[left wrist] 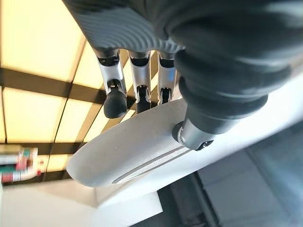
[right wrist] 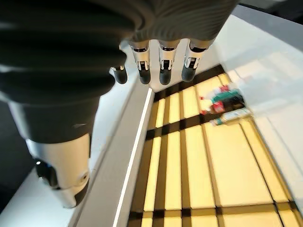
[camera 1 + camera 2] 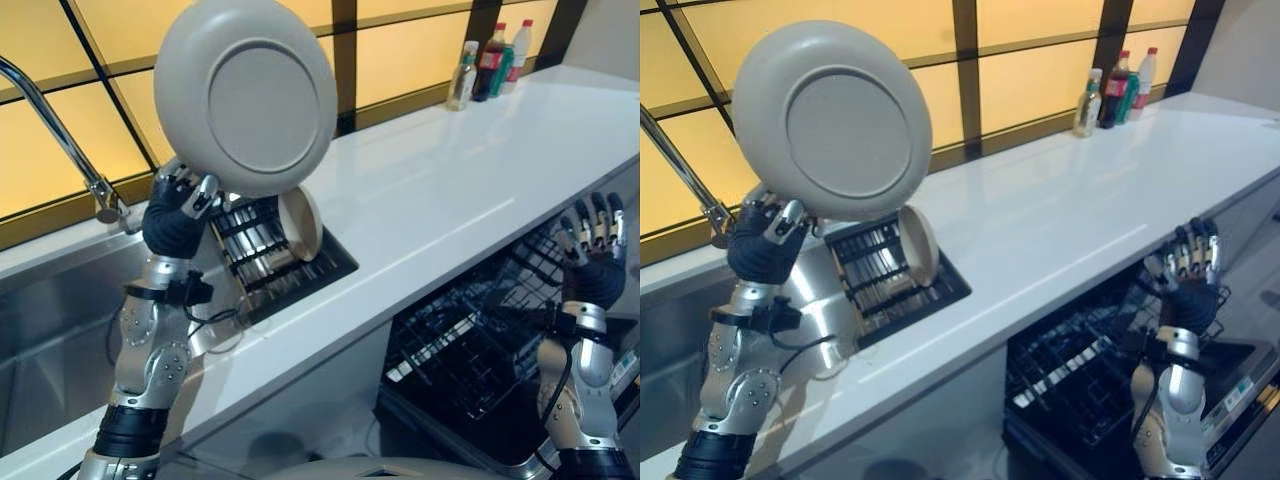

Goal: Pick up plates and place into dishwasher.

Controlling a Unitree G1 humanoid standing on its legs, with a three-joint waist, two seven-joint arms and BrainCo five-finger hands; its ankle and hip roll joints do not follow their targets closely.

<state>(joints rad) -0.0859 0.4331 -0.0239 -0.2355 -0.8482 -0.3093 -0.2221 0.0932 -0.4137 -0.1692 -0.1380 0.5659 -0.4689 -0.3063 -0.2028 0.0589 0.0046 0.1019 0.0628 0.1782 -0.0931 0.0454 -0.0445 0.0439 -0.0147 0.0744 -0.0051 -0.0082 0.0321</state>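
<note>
So this was the carry step: the left hand (image 3: 183, 200) had its fingers and thumb pinched on the lower rim of a big grey plate (image 3: 245, 95), holding it up on edge, well above the drying rack (image 3: 268, 258) that sat just beside and below the hand. A second, smaller plate (image 3: 302, 222) stood upright in that rack, so there was more to fetch after this one. The right hand (image 3: 594, 235) was off on the far side, raised with fingers straight and holding nothing, right over the open dishwasher's lower rack (image 3: 470, 350). The white bench (image 3: 450, 190) ran between the two, with a few bottles (image 3: 490, 62) way at the back, well clear. My guess at the next move: pass the plate to the right hand, keeping hold with the left until the right has closed on it. Grip looked like only a rim pinch, so a fast pass could let it twist.
</note>
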